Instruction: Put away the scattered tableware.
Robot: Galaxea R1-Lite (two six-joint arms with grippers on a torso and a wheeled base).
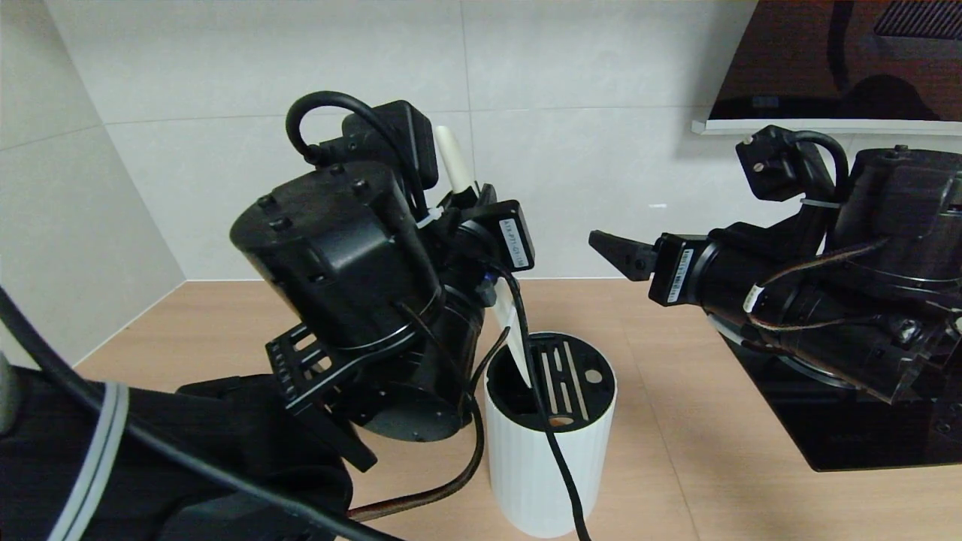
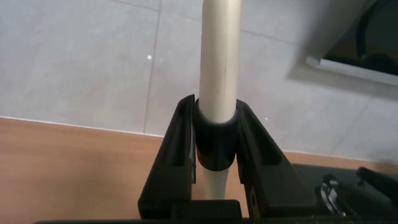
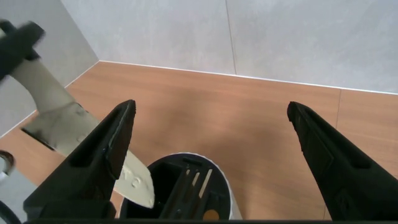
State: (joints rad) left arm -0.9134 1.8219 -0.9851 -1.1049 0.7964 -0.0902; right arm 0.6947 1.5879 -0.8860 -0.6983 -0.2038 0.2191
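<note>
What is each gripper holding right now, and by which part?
The left gripper is shut on the knife, gripping its cream handle, blade tip at the white knife holder. The right gripper is open and empty.

Knife: cream handle, pale blade, tilted, tip down at big opening of holder. Holder white, ribbed, upright, black slotted top.

- Left arm: glossy black cylindrical housing, round screw heads, looped black cable.
- Right arm: black, white label, white zip tie.
- Right claw: black wedge fingers.
</note>
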